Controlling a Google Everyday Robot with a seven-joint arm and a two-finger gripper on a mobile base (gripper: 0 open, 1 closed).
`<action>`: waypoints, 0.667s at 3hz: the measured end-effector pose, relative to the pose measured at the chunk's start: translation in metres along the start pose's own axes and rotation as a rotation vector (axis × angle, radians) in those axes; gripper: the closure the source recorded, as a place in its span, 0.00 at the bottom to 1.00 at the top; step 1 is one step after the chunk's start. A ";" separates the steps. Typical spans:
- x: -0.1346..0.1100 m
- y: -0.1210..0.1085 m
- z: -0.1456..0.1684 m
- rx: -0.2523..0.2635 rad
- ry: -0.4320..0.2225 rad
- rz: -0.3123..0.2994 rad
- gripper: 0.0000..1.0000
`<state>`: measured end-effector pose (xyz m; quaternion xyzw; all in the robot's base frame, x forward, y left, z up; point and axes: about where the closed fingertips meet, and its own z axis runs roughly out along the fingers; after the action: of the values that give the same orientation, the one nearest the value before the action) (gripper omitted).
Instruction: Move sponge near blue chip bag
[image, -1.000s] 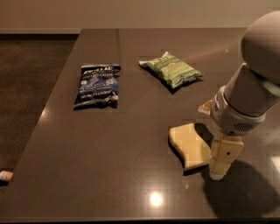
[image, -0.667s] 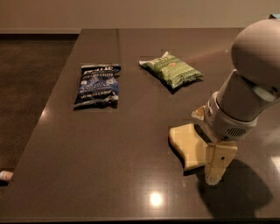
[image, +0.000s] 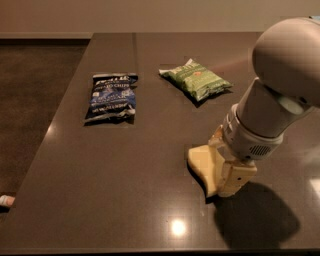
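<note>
Pale yellow thick foam sponge (image: 201, 161): right-front on dark bench (image: 125, 175), well apart from dark blue foil chip bag (image: 112, 96) at left-rear. Beige gripper (image: 227, 182): lowered onto sponge's right edge; closing on it.

Our one arm (image: 287, 60) stretches in from the upper right of the view, its big rounded grey housing filling that corner. Below it, our pale ribbed wrist (image: 250, 135) slants down and to the left. Our gripper (image: 227, 182) sits at the wrist's end, low in the right part of the view, its tan tip pointing down, right against the sponge (image: 201, 160).
</note>
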<state>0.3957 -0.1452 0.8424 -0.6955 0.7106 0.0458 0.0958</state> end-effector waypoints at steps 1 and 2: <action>-0.017 -0.014 -0.007 0.027 0.012 -0.019 0.73; -0.046 -0.035 -0.017 0.059 0.012 -0.072 0.95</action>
<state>0.4297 -0.1043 0.8703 -0.7177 0.6868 0.0173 0.1138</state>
